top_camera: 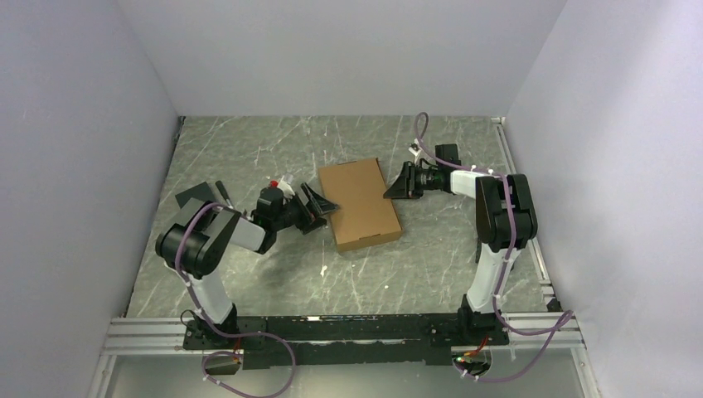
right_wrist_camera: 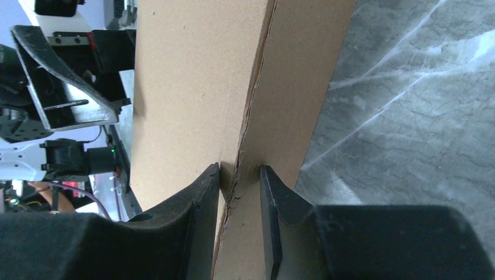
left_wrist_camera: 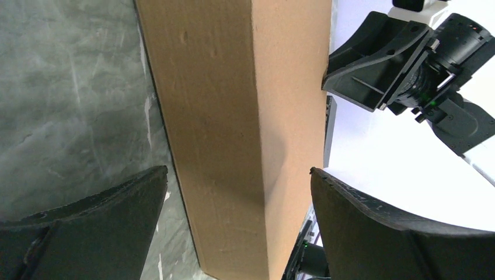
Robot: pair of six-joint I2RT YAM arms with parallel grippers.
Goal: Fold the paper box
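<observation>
Fingers point(right_wrist_camera: 195, 224) of the right gripper point(right_wrist_camera: 239, 167) stand drawn close together, one on each side of a raised cardboard edge of the paper box point(top_camera: 358, 205), pinching it where a ragged seam runs along the corner. Fingers point(left_wrist_camera: 93, 227) of the left gripper point(left_wrist_camera: 238, 170) are spread wide apart with nothing between the tips. The box's side wall stands just ahead of them, and no contact with it can be made out.

From above, the box lies flat near the middle of the grey marbled table point(top_camera: 249, 141), a closed shallow rectangle turned slightly so that its long edges run from about 11 o'clock to 5 o'clock. The left gripper sits at the box's 9 o'clock side, right at the long edge. The right gripper meets the opposite long edge at about 2 o'clock. Each arm reaches in from its own side, so the two grippers face one another across the box.

Off at the table's 9 o'clock, well apart from the box, a black pad point(top_camera: 195, 196) lies flat, with a thin dark stick point(top_camera: 222, 191) just beside it.
</observation>
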